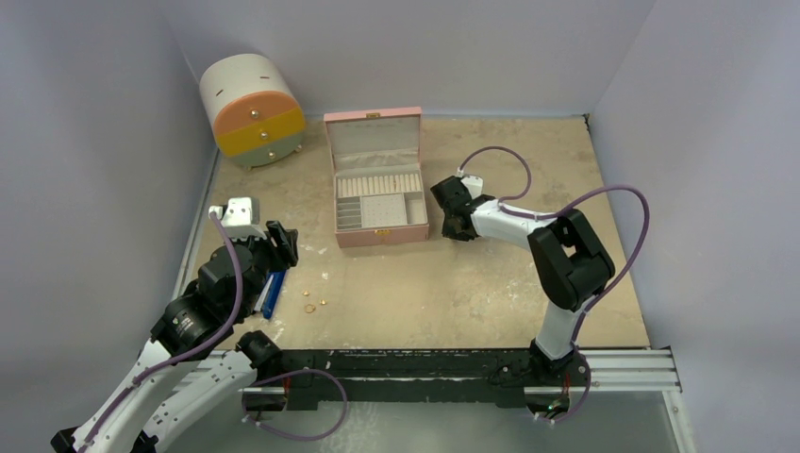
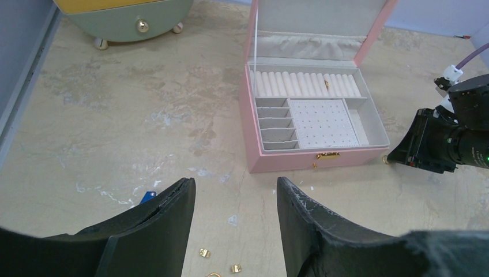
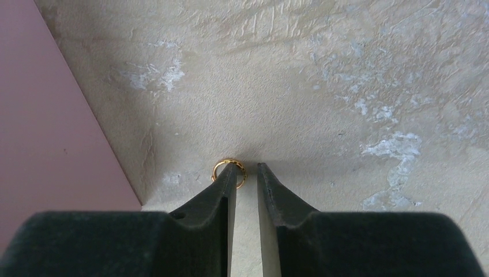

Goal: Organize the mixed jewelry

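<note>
Several tiny gold bits [image 1: 315,304] lie on the table in front of my left gripper [image 1: 281,243]; they also show at the bottom of the left wrist view [image 2: 204,253]. My left gripper [image 2: 235,183] is open and empty above the table. My right gripper [image 1: 453,229] points down at the pink box's right front corner. In the right wrist view a small gold ring [image 3: 221,167] lies on the table, partly under the left fingertip [image 3: 230,173]. The right gripper [image 3: 247,166] has its jaws a narrow gap apart, with the gold ring's right edge between them. One gold piece [image 2: 327,84] sits in the box's ring rolls.
The open pink jewelry box [image 1: 381,234] stands mid-table, its lid up; it also shows in the left wrist view [image 2: 311,161]. A blue-handled tool [image 1: 273,293] lies beside my left arm. A round drawer cabinet [image 1: 253,109] stands at the back left. Walls enclose the table.
</note>
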### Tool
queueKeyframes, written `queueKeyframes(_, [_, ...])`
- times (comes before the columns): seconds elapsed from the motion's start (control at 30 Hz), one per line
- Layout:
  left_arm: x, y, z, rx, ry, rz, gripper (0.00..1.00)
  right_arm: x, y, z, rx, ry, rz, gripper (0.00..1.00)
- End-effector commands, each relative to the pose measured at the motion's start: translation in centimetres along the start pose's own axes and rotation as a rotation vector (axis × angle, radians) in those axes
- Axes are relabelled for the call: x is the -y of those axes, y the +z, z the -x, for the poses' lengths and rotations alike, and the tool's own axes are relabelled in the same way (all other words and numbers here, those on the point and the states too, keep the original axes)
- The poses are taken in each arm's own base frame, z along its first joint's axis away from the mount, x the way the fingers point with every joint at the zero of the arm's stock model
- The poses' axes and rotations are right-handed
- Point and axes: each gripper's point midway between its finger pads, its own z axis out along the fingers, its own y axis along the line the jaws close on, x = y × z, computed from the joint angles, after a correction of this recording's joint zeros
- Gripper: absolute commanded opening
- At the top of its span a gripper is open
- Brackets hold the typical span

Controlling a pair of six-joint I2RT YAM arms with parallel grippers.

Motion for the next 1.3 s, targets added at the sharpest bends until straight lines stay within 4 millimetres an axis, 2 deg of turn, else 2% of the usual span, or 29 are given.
queueKeyframes(0.0, [0.1, 0.0, 1.0, 0.035, -0.009, -0.002, 0.53, 0.8, 0.7, 0.0, 0.022, -0.035, -0.035, 0.21])
queueKeyframes(0.17, [0.1, -0.1, 1.1, 0.039, -0.012, -0.003, 0.53, 1.0, 0.7, -0.1, 0.033, -0.051, -0.031, 0.13])
queueKeyframes(0.3, [0.2, -0.1, 1.2, 0.04, -0.015, -0.007, 0.53, 1.5, 0.4, -1.1, 0.017, -0.057, -0.03, 0.01])
queueKeyframes(0.6, [2.2, 0.5, 1.0, -0.021, -0.017, -0.063, 0.53, 1.8, -2.3, -3.4, 0.011, -0.067, 0.043, 0.0])
queueKeyframes(0.9, [5.5, 1.2, 0.5, -0.074, -0.069, -0.182, 0.52, 0.7, -6.1, -5.4, 0.047, -0.152, 0.077, 0.0])
queueKeyframes(1.07, [7.3, 1.8, -0.6, -0.128, -0.095, -0.239, 0.52, -1.0, -9.0, -5.8, 0.083, -0.182, 0.142, 0.0])
queueKeyframes(1.13, [8.0, 1.9, -1.1, -0.146, -0.11, -0.268, 0.56, -1.9, -10.1, -5.9, 0.093, -0.19, 0.187, 0.0])
queueKeyframes(1.27, [10.0, 1.8, -2.2, -0.196, -0.144, -0.355, 0.58, -3.3, -12.7, -5.5, 0.126, -0.194, 0.268, 0.0])
